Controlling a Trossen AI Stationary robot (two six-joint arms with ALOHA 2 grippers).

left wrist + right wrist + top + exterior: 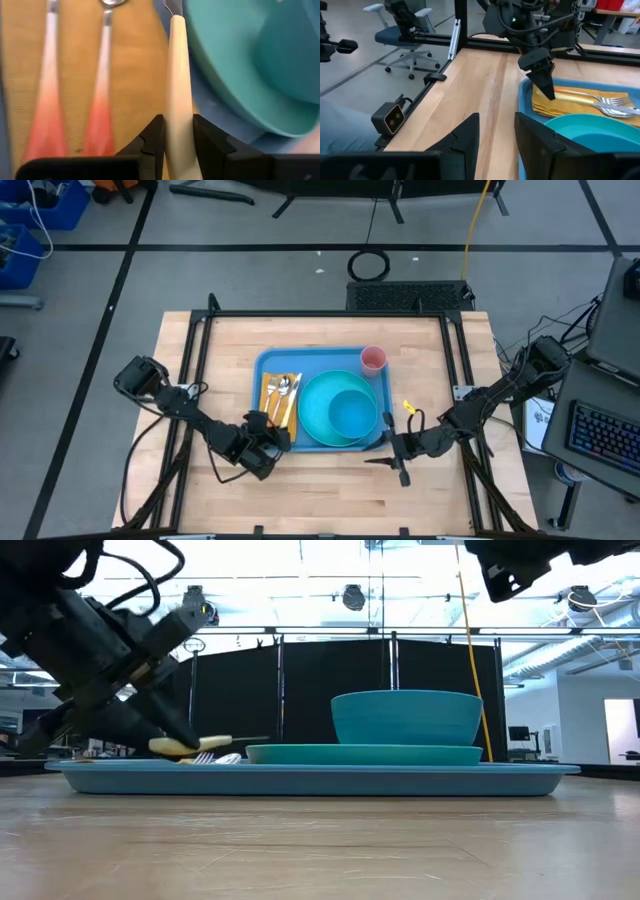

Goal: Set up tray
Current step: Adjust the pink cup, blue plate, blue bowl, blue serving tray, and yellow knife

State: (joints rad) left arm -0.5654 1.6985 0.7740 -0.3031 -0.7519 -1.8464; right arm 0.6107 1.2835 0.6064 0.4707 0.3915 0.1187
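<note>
The tray [268, 364] is the big blue thing in the middle of the desk [330, 490]. It looks like hard, smooth plastic, so it is light but a bit slippery, and it may bend a little if lifted by one corner. The raised rim is the best place to take hold of it, one side for each hand. It is full now, so it must stay flat or things will slide.

The left hand [268, 430] is at the near left corner of the tray. Its fingers are nearly closed, pinched on the cream handle [178, 90] of a thin piece of cutlery, maybe a knife, though its far end is hard to see. The handle is stiff and smooth, so it could slip or twist in a light pinch. Just past the fingertips lies a yellow napkin [135, 65], soft and easy to push out of place. A fork [50, 95] and a spoon [102, 95] with pink handles rest on it. To one side of the hand sits the round turquoise plate [315, 428] with a bowl [352, 410] in it.

The right hand [400, 450] waits just off the tray's near right corner, half open and holding nothing. A small pink cup [372, 359] stands in the far corner, well away from both hands.

I can read no words or labels anywhere.
</note>
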